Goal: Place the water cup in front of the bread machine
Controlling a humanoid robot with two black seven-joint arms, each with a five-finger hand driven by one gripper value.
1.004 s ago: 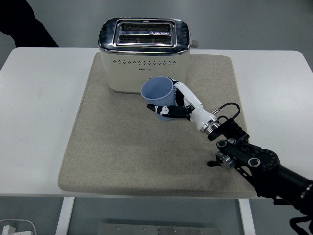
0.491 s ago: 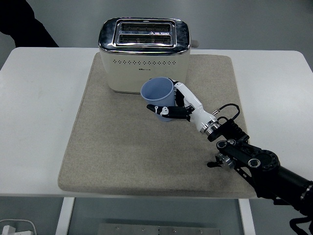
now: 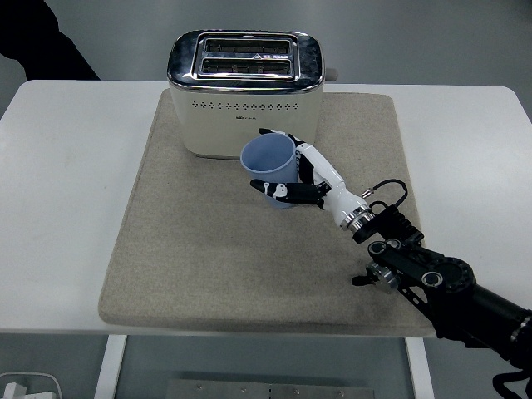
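While being let go, pale blue cup

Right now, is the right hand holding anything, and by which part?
No longer. The right hand is letting go of the blue cup, fingers open around the body below the rim, in front of the toaster.

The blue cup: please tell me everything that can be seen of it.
The light blue plastic-looking water cup is round, open at the top, and nothing shows inside it. It tilts slightly, its mouth up and toward the camera. The right hand has its white and black fingers open around its lower wall. It sits just in front of the cream toaster, over the beige mat; whether its base touches the mat is hidden.
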